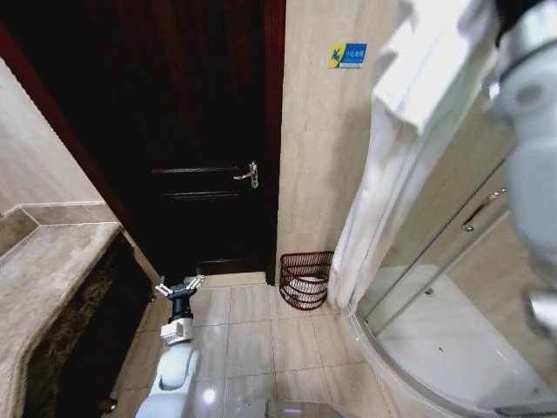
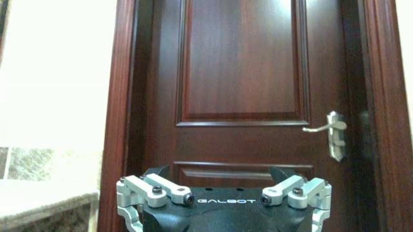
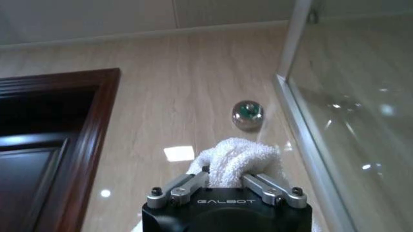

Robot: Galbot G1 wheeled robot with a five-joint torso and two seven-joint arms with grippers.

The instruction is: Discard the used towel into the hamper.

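One right pincer (image 3: 225, 186) clamps the towel (image 3: 235, 157), its lower folds near the floor; left pincer (image 1: 179, 285) gapes empty.

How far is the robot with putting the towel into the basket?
Done: the right gripper is shut on the white towel, held high beside the glass shower wall. In hand: carrying it; in the head view the towel hangs almost to the floor. Left: the basket stands on the floor by the door, and the towel is not in it. The left gripper hangs low, open.
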